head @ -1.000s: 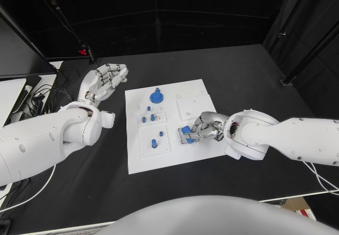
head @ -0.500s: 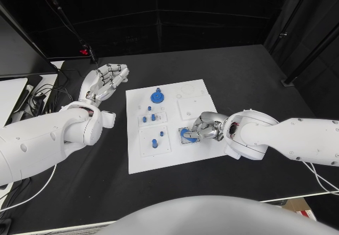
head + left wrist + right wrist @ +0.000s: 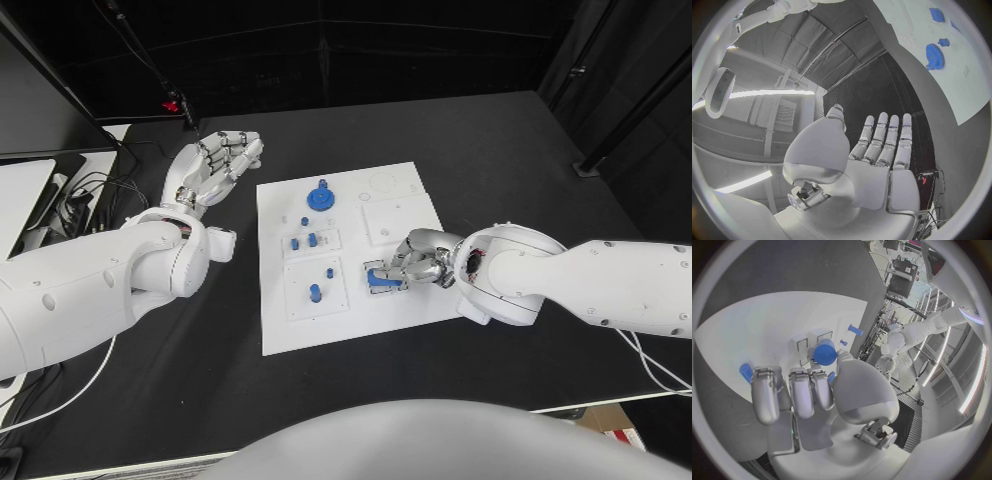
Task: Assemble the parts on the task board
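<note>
Plastic, small and rigid, the blue part point(image 3: 378, 279) under the right hand point(image 3: 411, 262) looks light and slick, best pinched by its sides. The fingers curl over it at the task board point(image 3: 361, 325)'s four o'clock recess; whether they actually grip it I cannot tell. Other recesses hold a blue gear point(image 3: 319, 197) at eleven o'clock and pegs point(image 3: 313, 293) at seven. The left hand point(image 3: 214, 163) lies flat, fingers straight, empty, off the board's ten o'clock corner.
</note>
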You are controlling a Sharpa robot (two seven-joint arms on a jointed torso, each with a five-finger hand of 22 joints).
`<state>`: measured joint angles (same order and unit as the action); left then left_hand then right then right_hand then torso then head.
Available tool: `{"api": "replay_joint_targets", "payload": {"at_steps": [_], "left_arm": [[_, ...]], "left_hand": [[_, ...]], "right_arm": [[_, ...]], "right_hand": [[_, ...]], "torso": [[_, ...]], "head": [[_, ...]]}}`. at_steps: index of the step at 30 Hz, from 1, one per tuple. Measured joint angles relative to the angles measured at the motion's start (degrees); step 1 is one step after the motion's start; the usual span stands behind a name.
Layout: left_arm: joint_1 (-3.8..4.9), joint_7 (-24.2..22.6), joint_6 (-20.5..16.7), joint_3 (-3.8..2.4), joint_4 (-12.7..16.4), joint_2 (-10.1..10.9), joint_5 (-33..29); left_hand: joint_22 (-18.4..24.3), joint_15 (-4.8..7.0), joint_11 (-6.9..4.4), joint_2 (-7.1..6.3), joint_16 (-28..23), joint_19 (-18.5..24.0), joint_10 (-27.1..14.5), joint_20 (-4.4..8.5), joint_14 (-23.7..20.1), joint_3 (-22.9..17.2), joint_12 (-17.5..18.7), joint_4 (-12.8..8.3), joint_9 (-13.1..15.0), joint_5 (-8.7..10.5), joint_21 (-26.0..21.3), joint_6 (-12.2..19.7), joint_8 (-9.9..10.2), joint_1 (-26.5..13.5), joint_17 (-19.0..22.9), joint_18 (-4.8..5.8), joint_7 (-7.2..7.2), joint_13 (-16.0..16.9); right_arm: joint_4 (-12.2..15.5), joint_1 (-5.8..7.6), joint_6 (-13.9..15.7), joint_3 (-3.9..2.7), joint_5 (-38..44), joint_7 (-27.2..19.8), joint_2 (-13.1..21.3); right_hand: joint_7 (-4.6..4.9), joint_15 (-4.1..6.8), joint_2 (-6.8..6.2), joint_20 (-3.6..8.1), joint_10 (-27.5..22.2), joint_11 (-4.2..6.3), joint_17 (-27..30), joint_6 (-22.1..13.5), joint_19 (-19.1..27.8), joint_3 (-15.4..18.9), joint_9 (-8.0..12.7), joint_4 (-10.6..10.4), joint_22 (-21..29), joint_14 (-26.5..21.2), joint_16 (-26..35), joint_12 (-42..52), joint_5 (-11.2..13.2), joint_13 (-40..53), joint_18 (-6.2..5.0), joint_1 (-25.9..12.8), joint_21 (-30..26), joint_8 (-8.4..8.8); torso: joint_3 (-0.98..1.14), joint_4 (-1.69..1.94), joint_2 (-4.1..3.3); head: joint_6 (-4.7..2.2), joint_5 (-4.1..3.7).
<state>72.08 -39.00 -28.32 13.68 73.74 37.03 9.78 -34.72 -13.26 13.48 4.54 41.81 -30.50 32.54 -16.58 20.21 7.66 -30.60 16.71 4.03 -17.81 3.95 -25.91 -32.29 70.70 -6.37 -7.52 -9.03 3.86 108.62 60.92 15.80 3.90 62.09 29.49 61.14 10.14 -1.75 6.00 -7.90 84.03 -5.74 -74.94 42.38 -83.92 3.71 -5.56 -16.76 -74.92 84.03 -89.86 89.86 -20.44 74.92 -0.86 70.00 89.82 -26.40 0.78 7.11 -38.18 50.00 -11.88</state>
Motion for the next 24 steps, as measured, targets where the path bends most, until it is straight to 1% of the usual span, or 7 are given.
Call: {"api": "replay_joint_targets", "payload": {"at_steps": [3, 6, 9, 13, 21, 23, 24], "left_arm": [[0.0, 0.0, 0.01, 0.0, -0.01, -0.01, 0.0], [-0.01, 0.0, 0.01, 0.0, -0.02, -0.04, 0.0], [-0.01, 0.0, 0.02, 0.0, -0.03, -0.06, 0.0], [-0.01, 0.0, 0.03, 0.0, -0.06, -0.07, 0.0], [-0.02, 0.0, 0.05, 0.0, -0.09, -0.07, 0.0], [-0.02, 0.0, 0.05, 0.0, -0.09, -0.07, 0.0], [-0.02, 0.0, 0.05, 0.0, -0.1, -0.07, 0.0]], "left_hand": [[0.0, 0.0, 0.0, 0.0, 0.0, 0.0, 0.0, 0.0, 0.0, 0.0, 0.0, 0.0, 0.0, 0.0, 0.0, 0.0, 0.0, 0.0, 0.0, 0.0, 0.0, 0.0], [0.0, 0.0, 0.0, 0.0, 0.0, 0.0, 0.0, 0.0, 0.0, 0.0, 0.0, 0.0, 0.0, 0.0, 0.0, 0.0, 0.0, 0.0, 0.0, 0.0, 0.0, 0.0], [0.0, 0.0, 0.0, 0.0, 0.0, 0.0, 0.0, 0.0, 0.0, 0.0, 0.0, 0.0, 0.0, 0.0, 0.0, 0.0, 0.0, 0.0, 0.0, 0.0, 0.0, 0.0], [0.0, 0.0, 0.0, 0.0, 0.0, 0.0, 0.0, 0.0, 0.0, 0.0, 0.0, 0.0, 0.0, 0.0, 0.0, 0.0, 0.0, 0.0, -0.01, 0.0, 0.0, 0.0], [-0.01, 0.0, 0.0, 0.0, 0.0, 0.0, 0.0, 0.0, 0.0, 0.0, 0.0, 0.0, 0.01, 0.0, 0.0, 0.0, 0.0, 0.0, -0.01, 0.0, 0.0, 0.0], [-0.01, 0.0, 0.0, 0.0, 0.0, 0.0, 0.0, 0.0, 0.0, 0.0, 0.0, 0.0, 0.01, 0.0, 0.0, 0.0, 0.0, 0.0, -0.01, 0.0, 0.0, 0.0], [-0.01, 0.0, 0.0, 0.0, 0.0, 0.0, 0.0, 0.0, 0.0, 0.0, 0.0, 0.0, 0.01, 0.0, 0.0, 0.0, 0.0, 0.0, -0.01, 0.0, 0.0, 0.0]], "right_arm": [[-0.06, 0.0, -0.06, 0.0, 0.02, 0.17, -0.08], [-0.1, 0.0, -0.12, 0.0, 0.07, 0.39, -0.14], [-0.08, 0.04, -0.16, -0.05, 0.21, 0.51, -0.2], [0.04, 0.12, -0.17, -0.13, 0.5, 0.63, -0.22], [0.22, 0.13, -0.04, -0.11, 0.99, 0.65, -0.18], [0.25, 0.13, 0.09, -0.11, 1.07, 0.61, -0.17], [0.25, 0.12, 0.19, -0.1, 1.1, 0.56, -0.17]], "right_hand": [[0.0, 0.0, 0.0, 0.0, 0.0, 0.0, 0.0, 0.0, 0.0, 0.0, -0.02, 0.0, 0.0, 0.0, 0.0, 0.0, 0.14, 0.0, 0.0, 0.0, 0.0, 0.0], [-0.25, 0.0, 0.55, 0.0, 0.0, 0.0, 0.0, 0.5, 0.0, -0.02, -0.37, 0.35, 0.0, 0.0, 0.0, 0.0, -1.02, 0.0, 0.0, 1.0, 0.0, -0.89], [-0.52, 0.0, -0.09, 0.0, 0.0, 0.0, 0.01, 1.33, 0.0, -0.21, -0.65, 1.32, 0.0, 0.0, 0.0, 0.0, -1.85, 0.0, 0.0, 3.48, 0.0, -1.59], [-0.72, 0.0, -0.95, 0.0, 0.0, 0.0, 0.01, 1.92, 0.0, -0.77, -0.71, 2.52, 0.0, 0.0, 0.0, 0.0, -1.83, 0.0, 0.0, 6.07, 0.0, -2.11], [-0.75, 0.0, -1.1, 0.0, 0.0, 0.0, 0.01, 1.95, 0.0, -0.73, -1.07, 2.96, 0.0, 0.0, 0.0, 0.0, -1.48, 0.0, 0.0, 7.17, 0.0, -2.35], [-0.75, 0.0, -1.39, 0.0, 0.0, 0.0, 0.02, 1.96, 0.0, -0.58, -1.08, 3.11, 0.0, 0.0, 0.0, 0.0, -1.48, 0.0, 0.0, 7.46, 0.0, -2.38], [-0.48, 0.0, -1.67, 0.0, 0.0, 0.0, 0.01, 2.24, 0.0, -0.61, -1.1, 3.14, 0.0, 0.0, 0.0, 0.0, -1.48, 0.0, 0.0, 7.76, 0.0, -2.72]], "torso": [[-0.01, 0.01, -0.01], [-0.01, 0.02, 0.0], [-0.01, 0.02, 0.0], [-0.01, 0.02, 0.0], [-0.01, 0.01, -0.01], [-0.01, 0.0, -0.01], [-0.01, 0.0, -0.01]], "head": [[0.0, 0.02], [0.0, 0.0], [0.0, -0.09], [0.0, -0.2], [0.0, -0.36], [0.0, -0.43], [0.0, -0.46]]}}
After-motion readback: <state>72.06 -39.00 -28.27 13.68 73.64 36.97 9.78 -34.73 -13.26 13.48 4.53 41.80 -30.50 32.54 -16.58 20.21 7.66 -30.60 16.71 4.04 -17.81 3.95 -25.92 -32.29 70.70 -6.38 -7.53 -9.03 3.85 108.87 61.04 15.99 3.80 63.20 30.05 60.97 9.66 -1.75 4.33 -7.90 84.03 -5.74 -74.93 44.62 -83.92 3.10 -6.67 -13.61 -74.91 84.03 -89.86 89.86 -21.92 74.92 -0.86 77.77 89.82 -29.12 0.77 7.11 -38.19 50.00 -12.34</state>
